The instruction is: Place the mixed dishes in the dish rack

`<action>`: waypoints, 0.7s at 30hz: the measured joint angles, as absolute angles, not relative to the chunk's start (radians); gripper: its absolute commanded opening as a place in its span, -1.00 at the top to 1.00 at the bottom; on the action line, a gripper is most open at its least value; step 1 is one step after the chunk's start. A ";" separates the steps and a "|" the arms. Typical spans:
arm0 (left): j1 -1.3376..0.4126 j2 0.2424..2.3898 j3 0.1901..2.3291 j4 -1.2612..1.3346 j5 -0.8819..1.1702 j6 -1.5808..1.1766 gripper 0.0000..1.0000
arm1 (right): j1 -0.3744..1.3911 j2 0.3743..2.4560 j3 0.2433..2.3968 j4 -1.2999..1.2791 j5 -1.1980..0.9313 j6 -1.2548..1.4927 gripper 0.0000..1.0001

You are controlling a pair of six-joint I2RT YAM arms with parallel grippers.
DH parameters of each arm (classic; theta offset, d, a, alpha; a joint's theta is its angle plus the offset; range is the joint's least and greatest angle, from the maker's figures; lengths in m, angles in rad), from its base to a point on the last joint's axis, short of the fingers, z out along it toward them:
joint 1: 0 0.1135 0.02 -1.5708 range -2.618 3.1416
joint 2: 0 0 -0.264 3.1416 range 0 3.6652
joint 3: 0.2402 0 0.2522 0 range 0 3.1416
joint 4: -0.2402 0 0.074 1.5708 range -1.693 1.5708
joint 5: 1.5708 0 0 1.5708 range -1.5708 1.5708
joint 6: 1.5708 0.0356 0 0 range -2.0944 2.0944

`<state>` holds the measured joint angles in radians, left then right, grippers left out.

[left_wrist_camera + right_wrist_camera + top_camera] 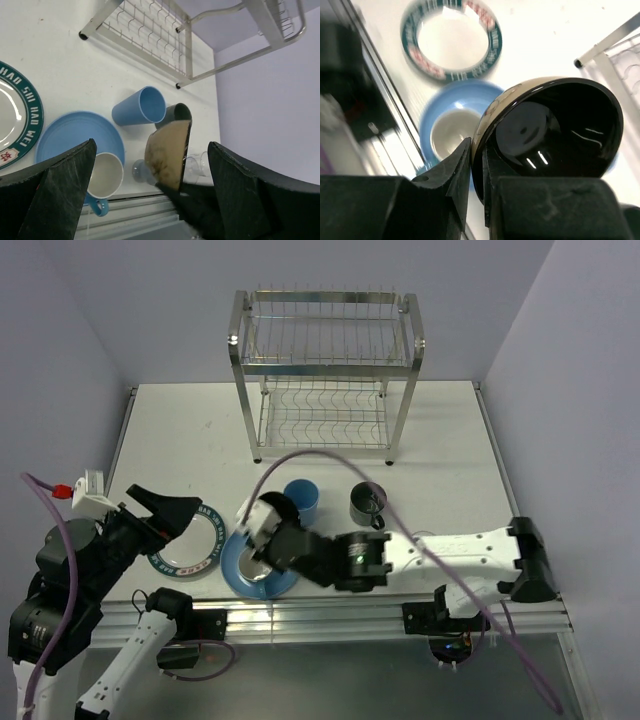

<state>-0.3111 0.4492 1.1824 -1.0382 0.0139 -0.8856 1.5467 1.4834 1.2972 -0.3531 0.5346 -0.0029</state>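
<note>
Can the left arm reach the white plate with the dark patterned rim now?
Likely yes: the open left gripper hovers by that white patterned-rim plate, which is bare; the right gripper holds the black bowl aside.

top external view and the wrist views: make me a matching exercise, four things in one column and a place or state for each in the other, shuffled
Things:
1. black bowl
2. pale blue mug
3. left gripper
4. dish rack

Places or states:
a. standing on the blue plate
b. at the far side of the table
c. clamped by its rim in the right gripper
d. jaws wide open, holding nothing

Pairs: 1-c, 2-a, 3-d, 4-b
</note>
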 measured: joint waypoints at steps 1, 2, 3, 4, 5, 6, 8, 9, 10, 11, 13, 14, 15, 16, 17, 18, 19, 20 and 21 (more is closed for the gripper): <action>-0.311 0.438 1.177 -1.030 0.014 -0.894 -0.98 | 1.511 1.437 1.252 -0.301 0.494 0.030 1.00; -0.311 0.429 1.172 -1.026 0.014 -0.903 -0.99 | 1.461 1.381 1.203 -0.244 0.443 0.074 1.00; -0.311 0.421 1.165 -1.018 0.015 -0.908 -0.99 | 1.424 1.343 1.166 -0.192 0.408 0.112 1.00; -0.311 0.417 1.160 -1.013 0.017 -0.912 -0.98 | 1.382 1.308 1.128 -0.136 0.379 0.150 1.00; -0.311 0.414 1.157 -1.009 0.018 -0.917 -0.99 | 1.340 1.283 1.098 -0.084 0.343 0.195 1.00; -0.311 0.412 1.154 -1.005 0.019 -0.921 -0.99 | 1.303 1.262 1.068 -0.026 0.307 0.244 1.00; -0.311 0.405 1.148 -0.998 0.022 -0.928 -0.98 | 1.256 1.247 1.019 0.084 0.243 0.327 1.00; -0.311 0.401 1.146 -0.992 0.022 -0.930 -0.99 | 1.229 1.246 0.991 0.152 0.193 0.383 1.00; -0.311 0.397 1.143 -0.986 0.025 -0.930 -0.98 | 1.211 1.248 0.972 0.197 0.158 0.422 1.00; -0.311 0.393 1.141 -0.980 0.029 -0.931 -0.98 | 1.190 1.250 0.950 0.245 0.118 0.474 1.00; -0.311 0.387 1.134 -0.965 0.035 -0.931 -0.98 | 1.139 1.259 0.905 0.351 0.036 0.585 1.00; -0.311 0.386 1.132 -0.960 0.039 -0.931 -0.98 | 1.110 1.273 0.888 0.407 0.005 0.645 1.00; -0.311 0.386 1.131 -0.954 0.044 -0.931 -0.98 | 1.085 1.290 0.874 0.468 -0.025 0.696 1.00; -0.311 0.386 1.131 -0.947 0.050 -0.931 -0.98 | 1.060 1.315 0.864 0.535 -0.054 0.748 1.00; -0.311 0.386 1.131 -0.939 0.056 -0.930 -0.98 | 1.037 1.349 0.858 0.603 -0.078 0.807 1.00; -0.311 0.385 1.131 -0.933 0.060 -0.929 -0.98 | 1.016 1.380 0.857 0.659 -0.100 0.857 1.00; -0.311 0.386 1.132 -0.929 0.064 -0.928 -0.98 | 1.000 1.421 0.856 0.735 -0.125 0.916 1.00; -0.311 0.387 1.131 -0.924 0.068 -0.928 -0.98 | 0.976 1.459 0.856 0.800 -0.143 0.967 1.00; -0.311 0.388 1.132 -0.920 0.075 -0.925 -0.98 | 0.955 1.505 0.856 0.882 -0.162 1.025 1.00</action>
